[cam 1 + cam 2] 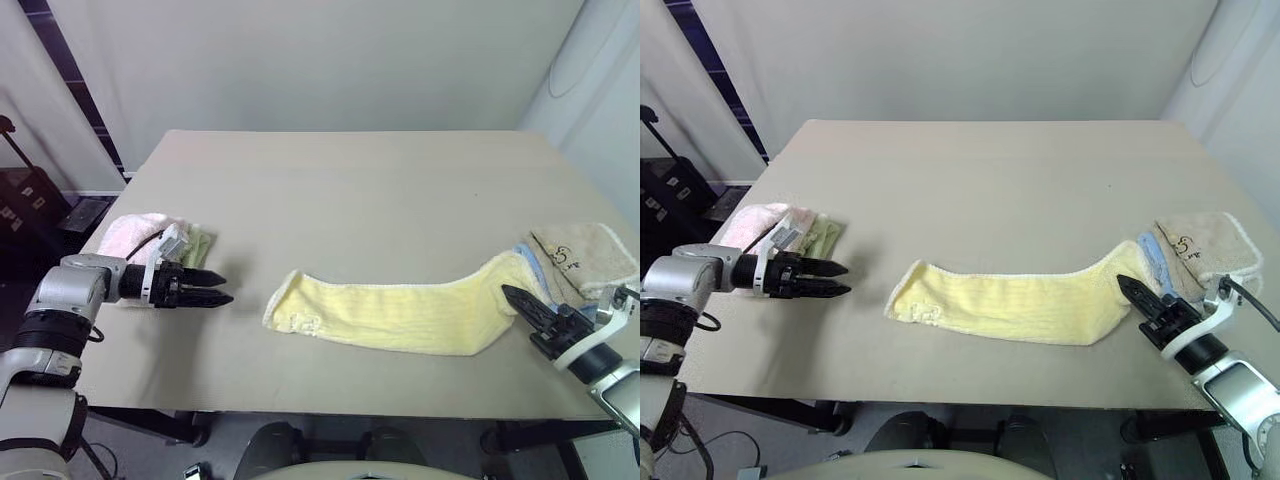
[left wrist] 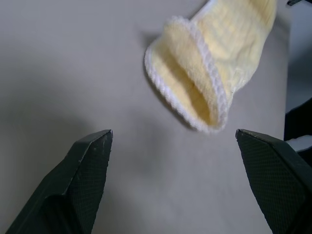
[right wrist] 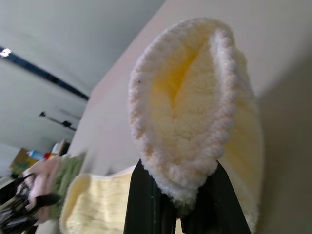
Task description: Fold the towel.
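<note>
The towel [image 1: 400, 312], a pale yellow terry strip already doubled lengthwise, looks light, limp and grippy rather than slippery; it should drape and stretch when lifted, so the hemmed end corners seem the best places to take hold. The right hand [image 3: 178, 214] is clenched on the towel's right end, pinching the folded hem, which bulges above its fingers. The left hand [image 1: 205, 286] is spread wide and holds nothing, hovering over the bench [image 1: 350, 190] near the towel's free left end. Beyond it lie a fluffy pink towel [image 1: 135, 232] and, at the far right, a beige towel [image 1: 590, 252].
</note>
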### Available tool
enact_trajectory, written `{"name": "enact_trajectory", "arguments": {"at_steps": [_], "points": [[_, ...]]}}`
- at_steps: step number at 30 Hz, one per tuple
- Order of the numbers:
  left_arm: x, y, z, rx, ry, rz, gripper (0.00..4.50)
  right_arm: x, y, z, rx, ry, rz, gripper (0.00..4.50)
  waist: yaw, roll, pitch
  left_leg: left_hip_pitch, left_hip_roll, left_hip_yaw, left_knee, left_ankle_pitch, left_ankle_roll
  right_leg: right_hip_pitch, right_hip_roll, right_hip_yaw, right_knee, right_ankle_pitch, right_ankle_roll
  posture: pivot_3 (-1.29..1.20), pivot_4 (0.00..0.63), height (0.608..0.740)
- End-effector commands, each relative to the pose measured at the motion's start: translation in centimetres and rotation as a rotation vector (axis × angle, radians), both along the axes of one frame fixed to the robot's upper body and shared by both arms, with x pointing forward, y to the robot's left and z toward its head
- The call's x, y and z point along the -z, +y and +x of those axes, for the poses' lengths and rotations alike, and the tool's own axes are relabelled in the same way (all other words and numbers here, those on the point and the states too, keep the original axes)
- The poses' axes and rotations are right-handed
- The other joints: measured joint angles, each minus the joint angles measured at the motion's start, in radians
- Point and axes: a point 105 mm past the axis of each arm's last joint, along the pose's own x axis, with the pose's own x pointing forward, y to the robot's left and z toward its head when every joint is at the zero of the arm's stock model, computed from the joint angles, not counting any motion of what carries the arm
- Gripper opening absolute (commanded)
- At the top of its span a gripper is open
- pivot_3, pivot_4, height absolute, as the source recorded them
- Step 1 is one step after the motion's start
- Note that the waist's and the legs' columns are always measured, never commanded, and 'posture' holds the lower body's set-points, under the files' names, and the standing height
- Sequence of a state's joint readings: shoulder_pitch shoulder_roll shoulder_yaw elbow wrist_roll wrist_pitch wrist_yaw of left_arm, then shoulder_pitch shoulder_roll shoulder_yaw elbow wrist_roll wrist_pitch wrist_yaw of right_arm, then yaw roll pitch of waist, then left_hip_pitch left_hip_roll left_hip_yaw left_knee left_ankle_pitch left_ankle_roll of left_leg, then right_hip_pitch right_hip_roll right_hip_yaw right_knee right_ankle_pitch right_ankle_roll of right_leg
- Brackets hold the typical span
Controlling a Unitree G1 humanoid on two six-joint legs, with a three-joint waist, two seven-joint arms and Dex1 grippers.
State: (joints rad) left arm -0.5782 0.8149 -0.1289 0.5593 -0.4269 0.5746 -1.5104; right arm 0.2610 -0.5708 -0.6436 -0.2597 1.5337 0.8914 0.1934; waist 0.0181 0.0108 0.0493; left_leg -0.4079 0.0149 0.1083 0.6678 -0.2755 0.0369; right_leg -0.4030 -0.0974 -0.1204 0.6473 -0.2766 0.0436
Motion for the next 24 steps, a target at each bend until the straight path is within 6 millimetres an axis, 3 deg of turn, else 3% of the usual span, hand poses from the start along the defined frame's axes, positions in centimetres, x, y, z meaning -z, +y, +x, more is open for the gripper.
{"name": "enact_trajectory", "arguments": {"at_steps": [1, 9, 12, 18, 24], "points": [[-2.8, -1.7, 1.0, 0.053, -0.122, -0.138, 4.26, -1.9, 1.8, 0.4, -0.087, -0.062, -0.019, 0.03, -0.003, -0.001, 0.0, 0.0, 0.0, 0.0, 0.0, 0.0, 0.0, 0.0, 0.0, 0.0, 0.0, 0.0, 0.0, 0.0, 0.0, 0.74], [-0.1, -3.1, 0.9, 0.115, -0.107, -0.154, 4.26, -3.2, 7.1, 0.0, -0.301, -0.091, 0.006, 0.03, -0.012, -0.001, 0.0, 0.0, 0.002, 0.0, -0.001, 0.0, 0.0, 0.002, 0.002, 0.0, 0.003, 0.002, 0.003, 0.0, 0.0, 0.74], [0.4, -3.2, 1.0, 0.122, -0.11, -0.151, 4.26, -1.6, 9.4, -0.1, -0.393, -0.016, -0.029, 0.03, -0.009, -0.001, 0.0, 0.0, 0.002, 0.0, 0.0, 0.0, 0.0, 0.002, 0.003, 0.0, 0.003, 0.002, 0.003, 0.0, 0.0, 0.74], [1.0, -3.1, 1.7, 0.116, -0.133, -0.132, 4.26, 1.7, 10.6, -0.1, -0.411, 0.1, -0.074, 0.03, -0.005, -0.005, -0.001, -0.001, 0.001, 0.001, 0.001, 0.0, 0.001, 0.003, 0.002, 0.0, 0.002, 0.002, 0.003, 0.0, 0.0, 0.74], [1.2, -3.6, 1.7, 0.131, -0.141, -0.139, 4.26, 2.5, 12.0, -0.6, -0.476, 0.086, -0.154, 0.03, -0.006, -0.006, -0.001, -0.001, 0.001, 0.001, 0.001, 0.0, 0.001, 0.003, 0.002, 0.0, 0.002, 0.002, 0.003, 0.0, 0.0, 0.74]]}}
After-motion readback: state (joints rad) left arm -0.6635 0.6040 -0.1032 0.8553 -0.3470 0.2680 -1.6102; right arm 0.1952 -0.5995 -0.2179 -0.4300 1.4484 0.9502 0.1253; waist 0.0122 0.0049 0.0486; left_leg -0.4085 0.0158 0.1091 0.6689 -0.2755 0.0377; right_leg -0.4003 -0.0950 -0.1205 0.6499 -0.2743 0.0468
